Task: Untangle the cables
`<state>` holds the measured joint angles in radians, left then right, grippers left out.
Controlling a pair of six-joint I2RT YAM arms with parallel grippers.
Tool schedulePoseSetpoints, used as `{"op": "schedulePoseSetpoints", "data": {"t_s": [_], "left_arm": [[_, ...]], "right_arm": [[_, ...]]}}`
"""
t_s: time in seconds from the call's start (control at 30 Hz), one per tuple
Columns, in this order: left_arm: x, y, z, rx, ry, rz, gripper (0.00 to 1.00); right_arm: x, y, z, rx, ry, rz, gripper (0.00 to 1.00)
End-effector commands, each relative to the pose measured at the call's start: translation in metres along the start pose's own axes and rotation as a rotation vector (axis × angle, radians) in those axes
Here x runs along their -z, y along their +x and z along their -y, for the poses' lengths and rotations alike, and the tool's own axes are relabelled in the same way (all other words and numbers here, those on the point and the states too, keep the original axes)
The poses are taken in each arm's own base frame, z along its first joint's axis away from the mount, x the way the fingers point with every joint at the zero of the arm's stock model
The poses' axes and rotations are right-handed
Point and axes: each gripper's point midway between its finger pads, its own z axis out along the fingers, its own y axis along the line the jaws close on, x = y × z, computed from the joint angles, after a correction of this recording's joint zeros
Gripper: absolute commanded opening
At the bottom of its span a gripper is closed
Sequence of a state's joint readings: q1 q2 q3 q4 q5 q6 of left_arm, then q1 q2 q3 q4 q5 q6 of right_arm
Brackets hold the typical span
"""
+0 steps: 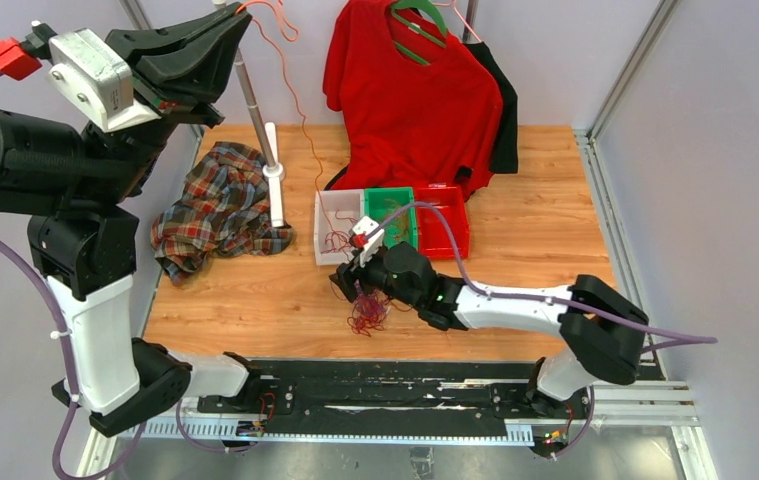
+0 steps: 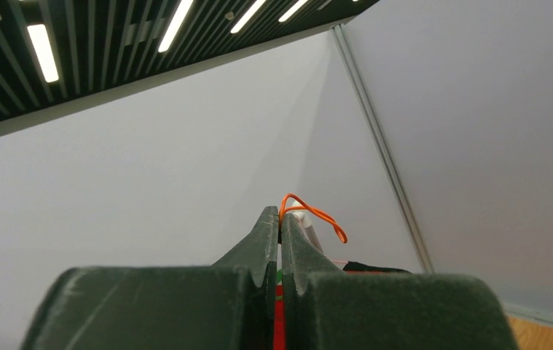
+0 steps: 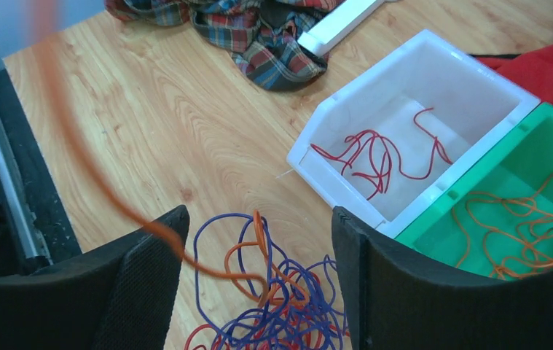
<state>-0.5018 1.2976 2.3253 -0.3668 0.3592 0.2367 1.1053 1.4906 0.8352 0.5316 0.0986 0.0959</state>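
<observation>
**Left pincer** [image 2: 279,219], raised high above the worktop [image 1: 245,320], is pressed together on one orange cable [image 3: 76,146]. The cable's long axis runs steeply down and rightward from that grip to the tangle [image 3: 273,313], which lies on the worktop near the white bin [image 3: 335,109]. **Right pincer** [image 3: 259,219] hangs spread over the tangle, gripping nothing. **Step in hand, as judged:** drawing one strand out of the heap. The next move likely calls for pinning the heap while the strand lifts free. Delivery would then be to the green bin [image 3: 521,153], which holds orange cables.
</observation>
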Motion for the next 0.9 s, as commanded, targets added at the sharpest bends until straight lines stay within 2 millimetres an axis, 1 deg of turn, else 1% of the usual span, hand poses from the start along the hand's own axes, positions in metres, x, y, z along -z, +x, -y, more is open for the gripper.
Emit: {"op": "schedulePoseSetpoints", "data": {"t_s": [0.0, 0.07, 0.17, 0.2, 0.27, 0.33, 0.47, 0.5, 0.53, 0.6, 0.7, 0.73, 0.8, 0.83, 0.87], "left_arm": [[0.007, -0.031, -0.009, -0.056, -0.036, 0.069, 0.01], [0.010, -0.045, -0.022, -0.091, -0.095, 0.101, 0.01], [0.022, -0.086, -0.051, -0.156, -0.248, 0.214, 0.01], [0.028, -0.098, -0.061, -0.177, -0.303, 0.244, 0.01], [0.037, -0.119, -0.074, -0.224, -0.376, 0.300, 0.01], [0.044, -0.134, -0.082, -0.269, -0.430, 0.343, 0.01], [0.059, -0.155, -0.100, -0.335, -0.551, 0.407, 0.01], [0.063, -0.159, -0.104, -0.351, -0.582, 0.420, 0.01], [0.066, -0.163, -0.108, -0.366, -0.610, 0.434, 0.01], [0.073, -0.173, -0.114, -0.390, -0.661, 0.473, 0.01], [0.073, -0.176, -0.116, -0.410, -0.676, 0.482, 0.01], [0.073, -0.175, -0.115, -0.420, -0.674, 0.479, 0.01], [0.071, -0.173, -0.117, -0.440, -0.681, 0.470, 0.01], [0.072, -0.172, -0.119, -0.450, -0.701, 0.465, 0.01], [0.072, -0.172, -0.122, -0.477, -0.718, 0.459, 0.01]], "right_arm": [[-0.018, 0.008, 0.010, -0.032, 0.036, 0.028, 0.70], [-0.019, 0.036, 0.015, -0.049, 0.059, -0.018, 0.69], [-0.012, 0.079, 0.024, -0.075, 0.098, -0.079, 0.68], [-0.008, 0.090, 0.027, -0.090, 0.114, -0.089, 0.68], [0.003, 0.113, 0.032, -0.110, 0.139, -0.117, 0.68], [0.016, 0.133, 0.037, -0.128, 0.165, -0.146, 0.67], [0.041, 0.157, 0.046, -0.157, 0.211, -0.163, 0.67], [0.048, 0.162, 0.049, -0.164, 0.225, -0.167, 0.66], [0.055, 0.167, 0.052, -0.172, 0.240, -0.171, 0.62], [0.066, 0.174, 0.058, -0.188, 0.273, -0.173, 0.51], [0.082, 0.180, 0.066, -0.224, 0.324, -0.163, 0.34], [0.087, 0.180, 0.070, -0.236, 0.349, -0.156, 0.26], [0.098, 0.179, 0.081, -0.264, 0.409, -0.136, 0.06], [0.105, 0.177, 0.090, -0.279, 0.458, -0.121, 0.01], [0.114, 0.173, 0.101, -0.312, 0.509, -0.096, 0.01]]}}
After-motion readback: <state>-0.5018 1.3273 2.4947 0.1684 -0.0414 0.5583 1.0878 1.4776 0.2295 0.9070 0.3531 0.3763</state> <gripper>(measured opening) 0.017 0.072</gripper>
